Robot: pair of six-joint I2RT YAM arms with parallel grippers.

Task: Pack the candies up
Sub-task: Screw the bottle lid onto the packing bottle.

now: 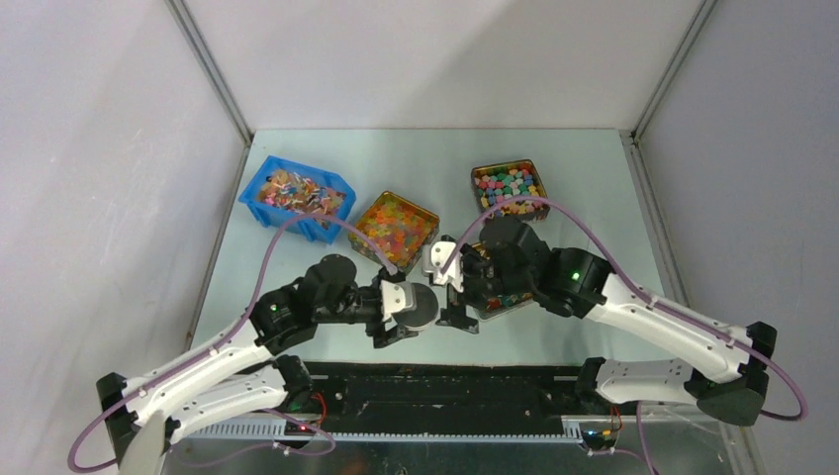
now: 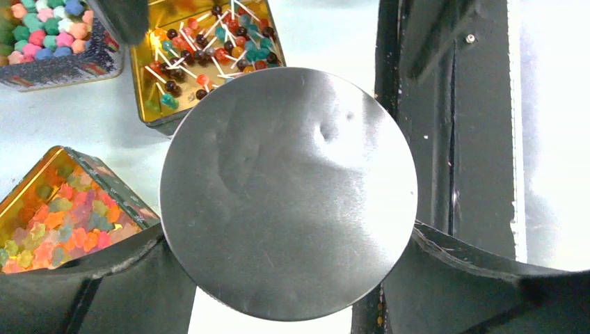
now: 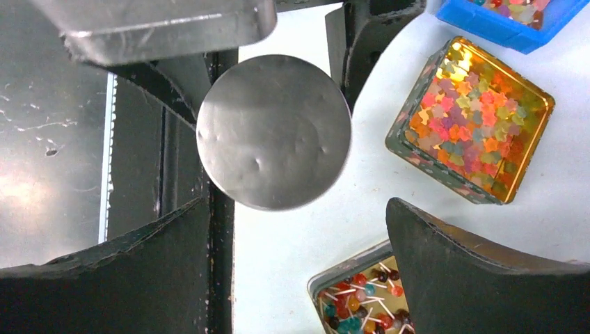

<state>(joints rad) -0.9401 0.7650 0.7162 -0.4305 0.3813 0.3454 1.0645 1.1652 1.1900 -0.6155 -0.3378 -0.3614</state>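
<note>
The candies (image 2: 209,49), small lollipops with red, blue, green and dark heads on thin white sticks, lie in a tangled heap in an open gold square tin (image 2: 149,90) on the worktop (image 1: 425,158). The right gripper (image 3: 298,205) hangs just left of this tin, its fingers (image 3: 473,278) spread wide with nothing between them. Just left of the tin, the left gripper (image 2: 289,226) carries a round silvery metal disc (image 2: 285,195), apparently pinched across its width between the fingers (image 2: 104,292). Only one dented face shows, so whether it is a lid or the base of a can cannot be told. Behind the tin stand a tin of star-shaped gummies (image 3: 445,179) to the left and a tin of pastel sweets (image 2: 62,69) to the right. A blue bin (image 1: 297,226) sits well off to the far left. The step in hand looks like work on the round piece: it is held ready while the free arm goes for it. The next move calls for the right fingers to close on the round piece.
</note>
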